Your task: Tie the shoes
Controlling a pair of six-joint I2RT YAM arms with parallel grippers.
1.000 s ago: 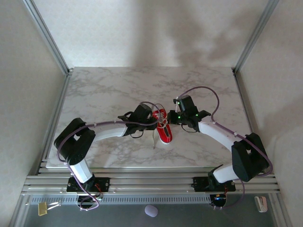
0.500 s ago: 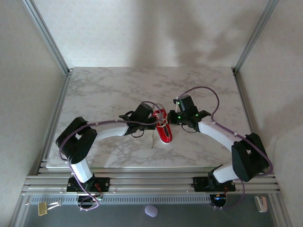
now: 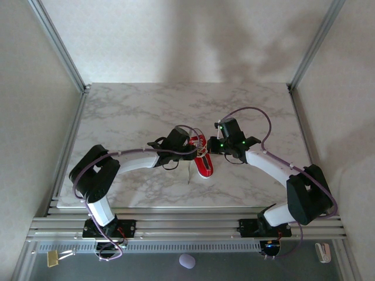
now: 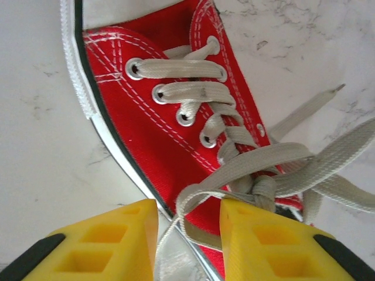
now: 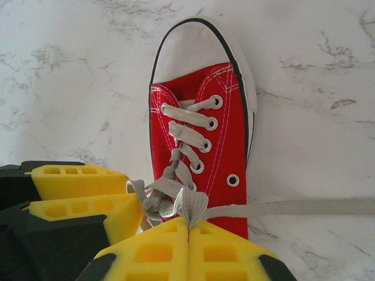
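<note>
Left wrist view crops sneaker toe

A white marble-patterned table fills the middle of the top view. One red shoe stands sole down on it, just right of centre, toe toward the upper edge. A loose lace trails onto the marble left of it.

You have a shoe of red matt woven canvas; its laces are flat, dull off-white cloth; the eyelets shiny metal; the sole edge ribbed white rubber; the counter smooth, marble-patterned; left claw and right claw wear matt yellow moulded plastic.
</note>
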